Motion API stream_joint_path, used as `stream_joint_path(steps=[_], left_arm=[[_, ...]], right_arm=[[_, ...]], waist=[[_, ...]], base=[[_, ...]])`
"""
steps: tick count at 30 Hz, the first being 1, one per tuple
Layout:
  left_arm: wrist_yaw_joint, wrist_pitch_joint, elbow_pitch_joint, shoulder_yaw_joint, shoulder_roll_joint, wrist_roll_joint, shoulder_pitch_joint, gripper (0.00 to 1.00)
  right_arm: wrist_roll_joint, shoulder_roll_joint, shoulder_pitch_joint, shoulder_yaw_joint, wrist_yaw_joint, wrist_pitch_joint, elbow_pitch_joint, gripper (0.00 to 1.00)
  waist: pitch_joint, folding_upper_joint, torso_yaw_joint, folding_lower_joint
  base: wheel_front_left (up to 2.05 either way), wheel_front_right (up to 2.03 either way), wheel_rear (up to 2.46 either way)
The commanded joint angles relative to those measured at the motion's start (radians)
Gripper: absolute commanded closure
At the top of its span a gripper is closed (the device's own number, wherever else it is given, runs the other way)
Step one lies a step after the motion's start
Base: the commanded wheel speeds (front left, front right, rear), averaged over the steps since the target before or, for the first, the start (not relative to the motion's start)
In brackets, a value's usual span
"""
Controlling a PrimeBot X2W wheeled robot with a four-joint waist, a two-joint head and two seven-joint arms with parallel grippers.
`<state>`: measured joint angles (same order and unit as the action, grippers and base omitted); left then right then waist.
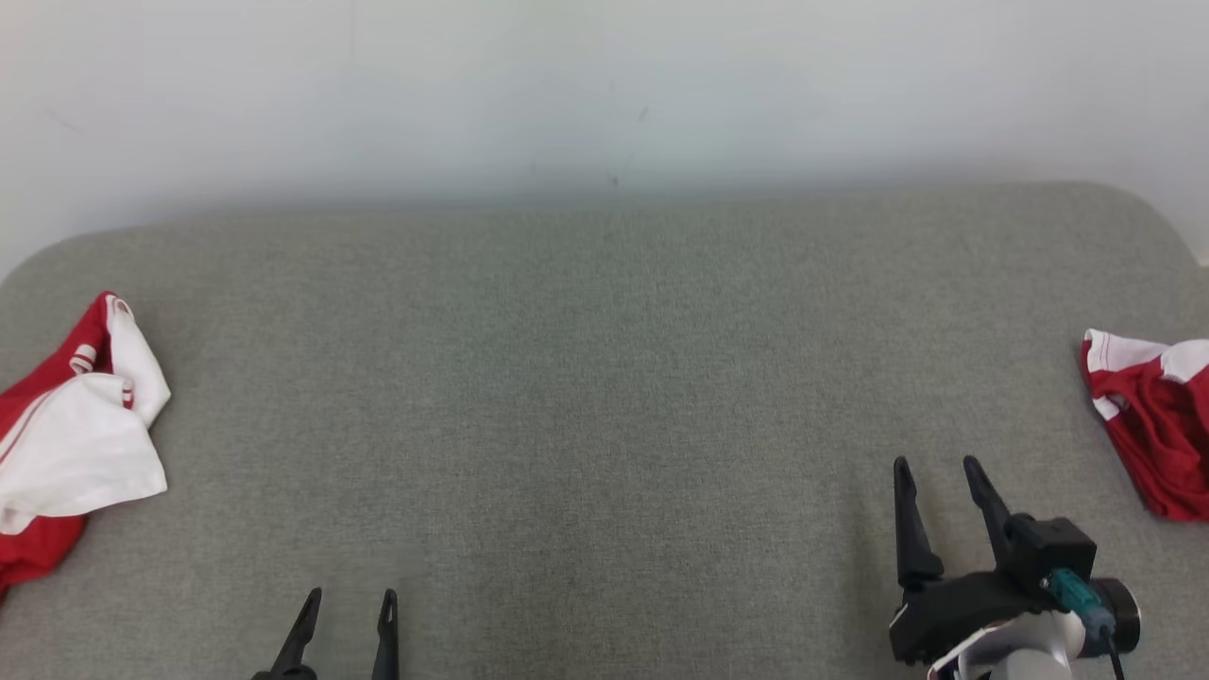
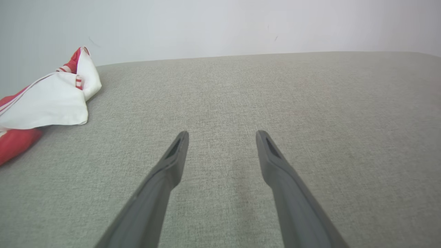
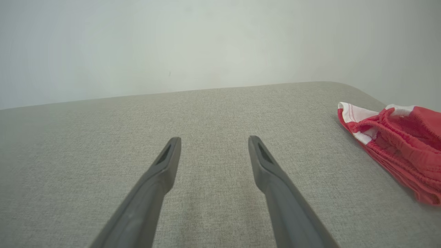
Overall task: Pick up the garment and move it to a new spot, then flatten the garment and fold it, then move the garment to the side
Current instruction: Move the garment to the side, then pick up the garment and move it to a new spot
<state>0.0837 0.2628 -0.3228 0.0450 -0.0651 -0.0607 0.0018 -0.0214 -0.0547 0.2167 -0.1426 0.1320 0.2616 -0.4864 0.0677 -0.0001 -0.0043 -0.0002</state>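
On the grey fabric surface point(image 1: 604, 378) lie 2 crumpled garments, well apart, 1 at each side of the head view.

Red-and-white garment point(image 1: 76, 444): far left edge, a white panel folded over red cloth, partly cut off by the frame.

Red garment point(image 1: 1157, 425): far right edge, red with white striped trim. The right wrist view shows a gathered waistband. It is also cut off by the frame. Cannot tell which of the 2 is the task's piece.

Left gripper point(image 1: 351, 597): lower left of the head view, the tips of its 2 dark fingers spread wide with nothing between them. In the left wrist view the fingers stand parted over bare fabric, with the red-and-white garment off to their upper left, clear of them.

Right gripper point(image 1: 937, 465): lower right, fingers spread wide and empty, pointing toward the pale wall point(image 1: 604, 85). The red garment lies to its right, near but not touching.

Neither gripper's tips touch the surface.
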Motion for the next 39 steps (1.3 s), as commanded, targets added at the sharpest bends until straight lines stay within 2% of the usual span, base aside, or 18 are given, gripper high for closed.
stream_joint_path(steps=[1,9,30,39], left_arm=[[0.000,0.003,-0.002,-0.004,0.004,-0.006,0.011,0.00],[0.000,0.003,0.004,-0.056,0.011,-0.020,0.034,0.00],[0.007,0.003,0.053,-0.130,0.015,-0.009,0.069,0.00],[0.000,0.003,0.069,-0.129,0.015,-0.021,0.076,0.00]], right_arm=[[-0.008,0.003,-0.015,0.003,-0.003,0.004,0.004,0.00],[-0.079,0.005,-0.079,0.037,-0.003,0.004,0.055,0.00],[-0.116,0.005,-0.146,0.073,-0.003,0.004,0.116,0.00],[-0.122,0.005,-0.157,0.086,-0.003,0.004,0.142,0.00]], waist=[[-0.037,0.0001,0.017,0.0002],[-0.083,0.0001,0.020,0.0002],[-0.156,0.0001,0.011,0.0002],[-0.160,0.0001,0.004,0.0002]], base=[[0.00,0.00,0.00],[0.00,0.00,0.00],[0.00,0.00,0.00],[0.00,0.00,0.00]])
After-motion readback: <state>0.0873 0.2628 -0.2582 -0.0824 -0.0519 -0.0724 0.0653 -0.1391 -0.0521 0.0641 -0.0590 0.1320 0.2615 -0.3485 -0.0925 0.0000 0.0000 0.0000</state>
